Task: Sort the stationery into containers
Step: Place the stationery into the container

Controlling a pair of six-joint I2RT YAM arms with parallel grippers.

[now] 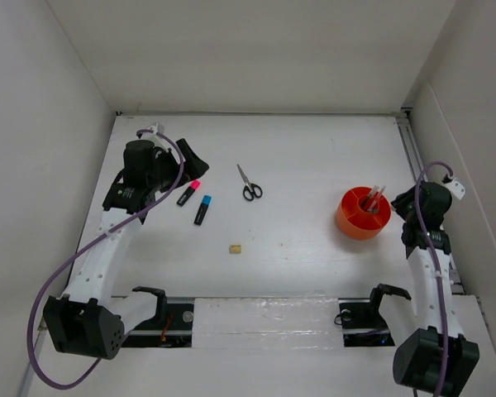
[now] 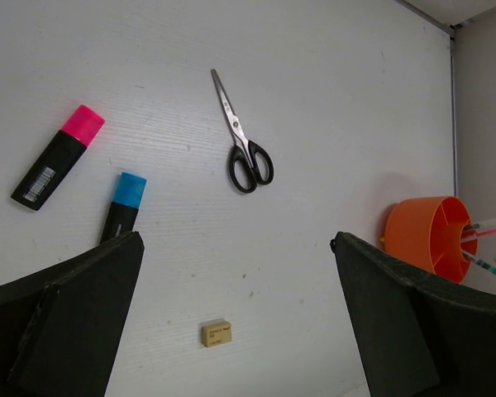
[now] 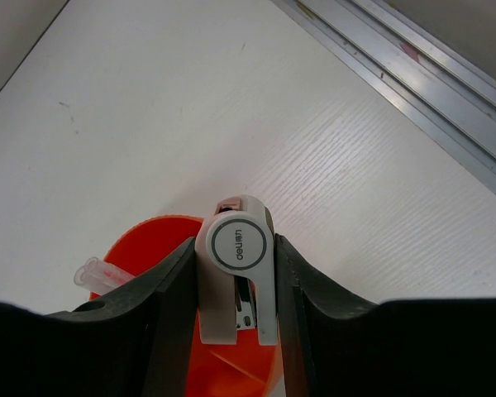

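The right wrist camera is giving us the close-up: the right gripper (image 3: 236,246) is clamping a pinkish-white piece (image 3: 217,310), its black jaws standing narrow and pressing on both sides. The orange cup (image 3: 149,240) is showing just under those jaws, with a clear pen (image 3: 99,275) poking out on the left jaw's side. The overhead camera is not showing that grip; it is giving only a dark gripper at the cup's rim. On the piece's rounded face a grey ring is circling a short printed word, too small to read with certainty. In the left wrist view, the left gripper (image 2: 236,240) is hanging with its jaws spread wide and nothing in them. The small tan eraser (image 2: 217,332), a blocky thing with faint unreadable print, is lying between the jaws. The black-handled scissors (image 2: 241,141) are lying blades-shut ahead of the gap. Outside the left jaw, the pink-capped marker (image 2: 56,157) is showing a white barcode label, and the blue-capped marker (image 2: 126,205) is slipping behind the jaw tip. The cup's glossy plastic dividers are showing beyond the right jaw. The table (image 3: 355,165) is showing fine white wood grain beside a ribbed metal rail (image 3: 413,91).
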